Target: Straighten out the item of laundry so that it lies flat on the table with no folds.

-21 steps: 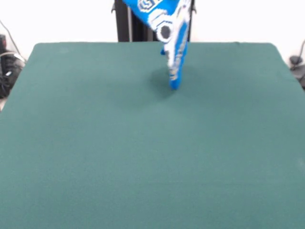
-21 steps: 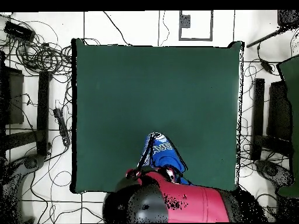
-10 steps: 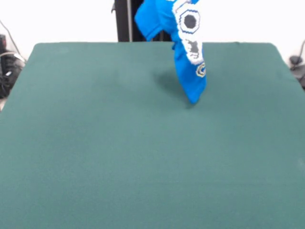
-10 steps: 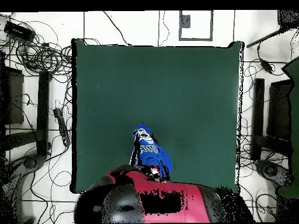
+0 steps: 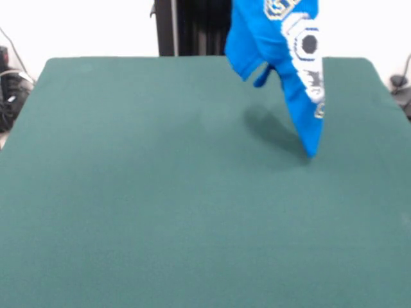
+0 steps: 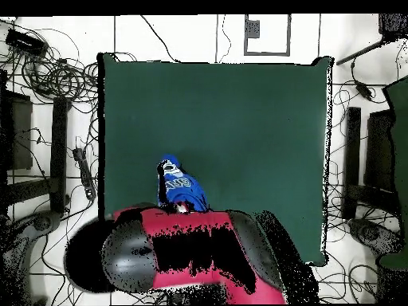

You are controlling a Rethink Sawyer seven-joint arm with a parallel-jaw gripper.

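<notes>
The item of laundry (image 5: pixel 289 45), a bright blue T-shirt with white pixel print, hangs bunched in the air over the far right part of the green table (image 5: pixel 160 192). Its lowest tip reaches down near the cloth, with a shadow beside it. Seen from overhead, the item of laundry (image 6: pixel 177 187) is a small blue bundle near the table's (image 6: pixel 239 119) bottom-left area. My gripper (image 6: pixel 185 206) sits at the bundle's lower edge, shut on the shirt and mostly covered by my red and black arm (image 6: pixel 191 255). The front view cuts the gripper off above its top edge.
Cables (image 6: pixel 48 72) lie on the floor left of the table, and dark stands (image 6: pixel 352 159) flank its right side. The black pedestal column (image 5: pixel 192 29) rises behind the table's far edge. My arm covers the table's bottom edge in the overhead view.
The hanging shirt has been carried sideways: rightwards in the front view, leftwards in the overhead view. My arm has swung the same way, and the shirt's tip now dangles lower.
</notes>
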